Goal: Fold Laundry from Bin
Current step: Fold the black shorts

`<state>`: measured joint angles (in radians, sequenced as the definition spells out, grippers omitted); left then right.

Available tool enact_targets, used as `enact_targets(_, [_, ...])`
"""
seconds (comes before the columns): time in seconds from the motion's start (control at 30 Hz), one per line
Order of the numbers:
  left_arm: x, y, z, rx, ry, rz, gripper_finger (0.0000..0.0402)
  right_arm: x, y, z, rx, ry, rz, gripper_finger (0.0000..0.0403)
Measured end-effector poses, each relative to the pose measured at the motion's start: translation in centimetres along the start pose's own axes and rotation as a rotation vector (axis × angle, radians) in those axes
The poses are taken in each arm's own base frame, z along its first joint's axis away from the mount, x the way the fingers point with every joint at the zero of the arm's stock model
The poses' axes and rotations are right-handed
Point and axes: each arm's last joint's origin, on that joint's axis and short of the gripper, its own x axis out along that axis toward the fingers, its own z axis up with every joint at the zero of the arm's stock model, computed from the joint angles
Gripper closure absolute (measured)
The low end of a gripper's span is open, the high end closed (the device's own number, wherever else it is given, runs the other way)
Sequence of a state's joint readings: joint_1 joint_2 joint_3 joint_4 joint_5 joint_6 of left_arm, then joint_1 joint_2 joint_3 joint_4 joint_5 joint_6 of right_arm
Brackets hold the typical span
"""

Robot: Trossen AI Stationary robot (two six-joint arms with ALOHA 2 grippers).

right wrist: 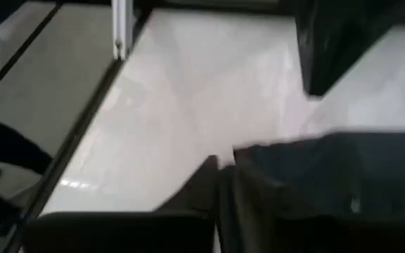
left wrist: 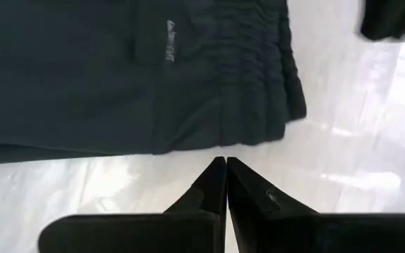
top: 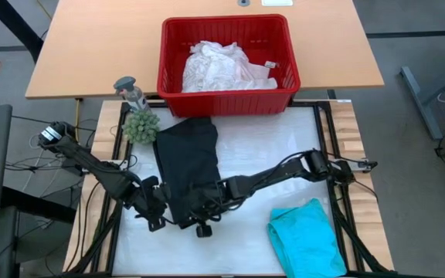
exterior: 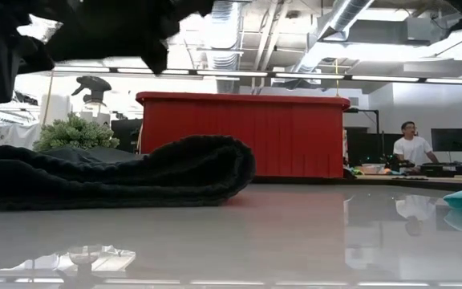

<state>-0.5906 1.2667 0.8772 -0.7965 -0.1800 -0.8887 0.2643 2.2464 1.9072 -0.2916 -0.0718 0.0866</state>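
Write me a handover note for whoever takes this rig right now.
Left gripper: shut, empty, just off the near edge of the black garment.
Right gripper: at the same near edge, blurred; grip unclear.
Black garment: lying mid-table, doubled over in the low view.
Teal garment: on the table's near right corner, looks folded.
Bin: at the far edge, white laundry inside.
Done: teal, apparently. Left: finish the black one, then fold the whites.

Left arm: reached in low from the left side.
Left gripper (left wrist: 225, 163): fingers pressed together.
Right arm: stretched across from the right side.
Right gripper (right wrist: 222, 165): fingers almost together.
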Motion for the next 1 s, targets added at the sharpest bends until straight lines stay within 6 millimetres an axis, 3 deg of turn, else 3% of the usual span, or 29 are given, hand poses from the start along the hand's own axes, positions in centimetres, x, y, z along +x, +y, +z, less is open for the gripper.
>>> enact_targets(0.2, [0.0, 0.0, 0.0, 0.013, -0.021, 0.015, 0.0401, 0.5, 0.9, 0.3, -0.031, -0.077, -0.071, 0.0176])
enact_targets(0.3, [0.0, 0.0, 0.0, 0.027, -0.015, 0.012, 0.0401, 1.4, 1.2, -0.2, -0.033, -0.088, -0.115, 0.0135])
enact_targets(0.5, [-0.3, 0.4, -0.3, 0.042, 0.018, 0.036, 0.0401, 4.3, 1.8, -1.6, -0.034, -0.101, -0.111, 0.0128])
enact_targets(1.0, [-0.6, 0.5, -0.5, 0.035, 0.001, 0.042, 0.0401, 6.7, 0.3, -3.8, -0.011, -0.031, -0.152, 0.0138])
